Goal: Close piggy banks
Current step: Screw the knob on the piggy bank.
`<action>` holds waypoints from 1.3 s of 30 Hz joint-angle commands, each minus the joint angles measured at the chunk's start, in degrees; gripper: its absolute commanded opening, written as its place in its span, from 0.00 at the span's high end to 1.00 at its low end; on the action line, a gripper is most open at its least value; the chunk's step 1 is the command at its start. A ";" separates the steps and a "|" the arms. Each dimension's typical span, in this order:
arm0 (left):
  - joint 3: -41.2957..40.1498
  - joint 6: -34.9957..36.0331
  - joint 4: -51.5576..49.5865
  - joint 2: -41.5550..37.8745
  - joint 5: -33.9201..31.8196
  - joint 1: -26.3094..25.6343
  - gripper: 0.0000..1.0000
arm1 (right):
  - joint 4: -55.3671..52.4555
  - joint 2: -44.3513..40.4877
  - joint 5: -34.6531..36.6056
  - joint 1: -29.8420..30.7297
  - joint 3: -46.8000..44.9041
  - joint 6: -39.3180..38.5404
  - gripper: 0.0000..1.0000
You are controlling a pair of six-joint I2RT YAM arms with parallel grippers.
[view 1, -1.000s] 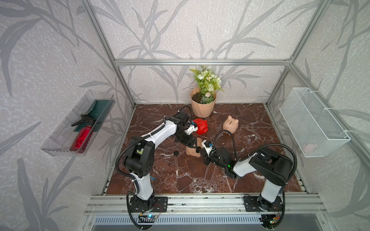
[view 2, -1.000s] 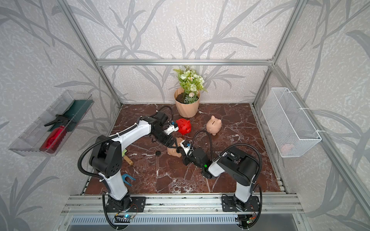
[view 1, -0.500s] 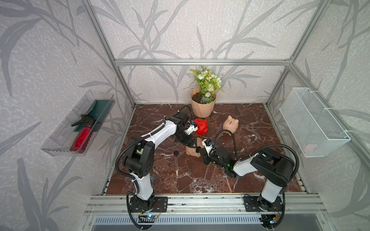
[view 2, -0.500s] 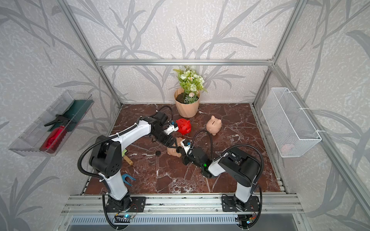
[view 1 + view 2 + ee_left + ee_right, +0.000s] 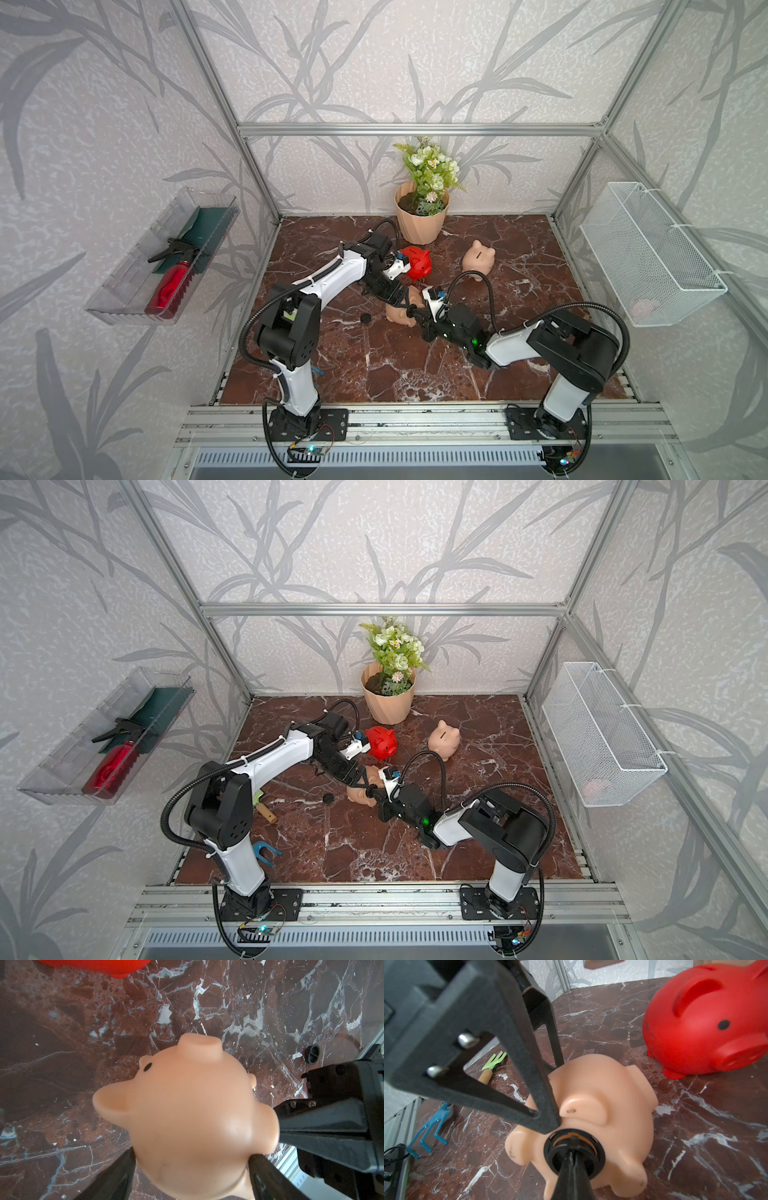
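Right jaws: closed tight on the middle tab of a black plug (image 5: pixel 549 1154).
Plug: its ring sits at the belly hole of the held pig (image 5: pixel 591 1105). A strip of orange shows inside the ring, and I cannot tell if it is fully seated.
Left jaws: clamped on the held pig's body, one on each flank.
Held pig: tan, tipped on its side, low over the tabletop (image 5: pixel 374 365) between my two arms, with its belly toward my right arm. I cannot tell whether it rests there or is lifted.
Right wrist only: the plug and the belly hole. In both top views my jaws cover them.
Left wrist only: the held pig's snout and one black eye, facing away from that camera.
Spare plug (image 5: pixel 312 1056): black, alone on the tabletop, near the held pig on my left arm's side. It shows in both top views, not from the right wrist.
Red pig (image 5: pixel 706 1022): upright, just beyond the held pig and apart from it. The left wrist catches only its edge.
Fork (image 5: pixel 490 1070): green tines and a wooden handle, lying near my left arm's base. It also shows in a top view (image 5: pixel 266 812).
Blue tool (image 5: pixel 429 1132): beside the fork, nearer the front rail.
Far pig (image 5: pixel 480 261): tan, upright, well apart, seen in both top views only.
Flowerpot (image 5: pixel 420 222): against the back wall, behind the red pig.
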 commanded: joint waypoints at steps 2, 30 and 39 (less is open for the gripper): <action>-1.74 0.56 -1.83 -0.62 0.67 -0.35 0.17 | -1.89 -1.24 -1.86 0.18 1.24 1.83 1.00; -2.25 0.74 -1.99 -1.29 1.13 -0.47 0.17 | -12.83 -2.98 -2.17 0.19 4.99 -18.77 1.00; -2.61 0.67 -1.60 -1.54 1.53 -0.45 0.17 | -10.65 -2.35 -3.11 -0.08 5.61 -10.67 1.00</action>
